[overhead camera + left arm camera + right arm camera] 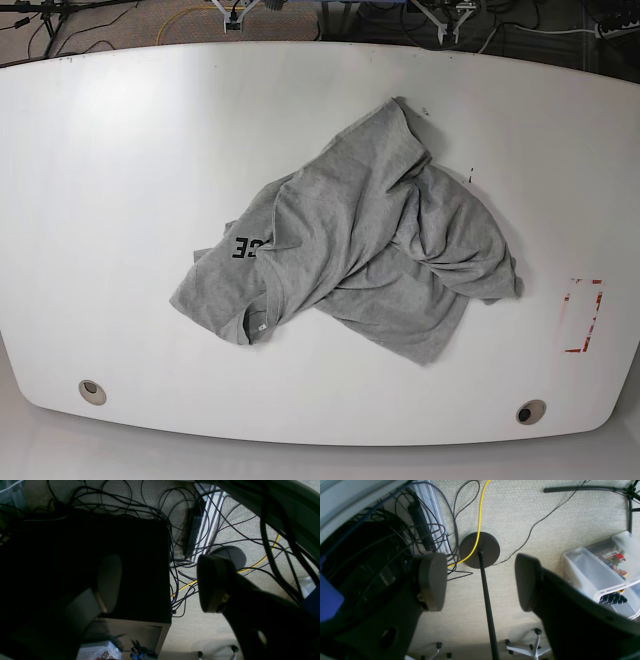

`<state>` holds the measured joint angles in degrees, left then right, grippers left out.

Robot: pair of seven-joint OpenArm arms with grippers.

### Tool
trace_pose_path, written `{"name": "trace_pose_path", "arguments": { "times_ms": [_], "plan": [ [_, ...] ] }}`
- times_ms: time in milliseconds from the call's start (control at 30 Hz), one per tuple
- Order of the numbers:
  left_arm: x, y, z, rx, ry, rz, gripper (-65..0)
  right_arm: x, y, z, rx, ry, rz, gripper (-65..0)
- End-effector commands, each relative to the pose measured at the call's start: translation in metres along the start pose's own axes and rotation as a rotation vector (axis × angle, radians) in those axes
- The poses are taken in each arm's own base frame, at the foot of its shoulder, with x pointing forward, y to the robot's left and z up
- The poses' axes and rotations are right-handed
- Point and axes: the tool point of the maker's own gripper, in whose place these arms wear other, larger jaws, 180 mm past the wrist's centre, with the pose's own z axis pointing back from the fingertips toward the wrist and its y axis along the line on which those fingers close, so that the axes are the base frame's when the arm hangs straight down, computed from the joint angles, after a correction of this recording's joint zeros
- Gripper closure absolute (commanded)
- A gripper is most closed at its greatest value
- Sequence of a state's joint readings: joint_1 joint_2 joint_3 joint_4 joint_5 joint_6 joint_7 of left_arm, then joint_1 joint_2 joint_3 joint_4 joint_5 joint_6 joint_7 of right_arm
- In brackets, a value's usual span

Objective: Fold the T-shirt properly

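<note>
The T-shirt (365,250) lies crumpled near the middle of the white bench (120,150), well clear of every edge. Its collar and small white tag sit at about 7 o'clock in the heap, black letters just above them, and one end trails off toward 1 o'clock while a thick bunch of folds piles up at 4 o'clock.

Only the tips of both arms show at the top edge of the base view. The left gripper (160,582) is released, holding nothing, and looks down at carpet, a dark box (87,562) and a tangle of cables (175,530). The right gripper (481,582) is likewise spread wide and empty, hanging over the floor with a black stand (480,550) and a yellow cable (480,512) under it and a clear plastic bin (595,570) toward 3 o'clock.

The main risk, as I judge it, is picking a bad first hold. The cloth is doubled over itself, so a pinch at the 4 o'clock bunch would likely catch several layers and drag the heap rather than spread it. The sleeves and hem are hard to tell apart, so a fold started before flattening would come out crooked. A low pinch could also skid on the smooth bench top.

The bench is glossy, with two round holes near the front edge and a red-marked rectangle (583,315) at 4 o'clock.
</note>
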<state>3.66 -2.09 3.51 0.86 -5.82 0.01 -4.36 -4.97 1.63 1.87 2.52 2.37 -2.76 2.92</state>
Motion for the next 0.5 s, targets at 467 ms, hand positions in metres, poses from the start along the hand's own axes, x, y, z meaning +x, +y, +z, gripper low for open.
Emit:
{"name": "trace_pose_path", "arguments": {
  "times_ms": [467],
  "plan": [
    [0.0063,0.0049,0.0002,0.003,-0.026,-0.007,-44.2,-0.0214,-0.0009,0.0008,-0.003,0.033,0.006,-40.9]
  ]
}}
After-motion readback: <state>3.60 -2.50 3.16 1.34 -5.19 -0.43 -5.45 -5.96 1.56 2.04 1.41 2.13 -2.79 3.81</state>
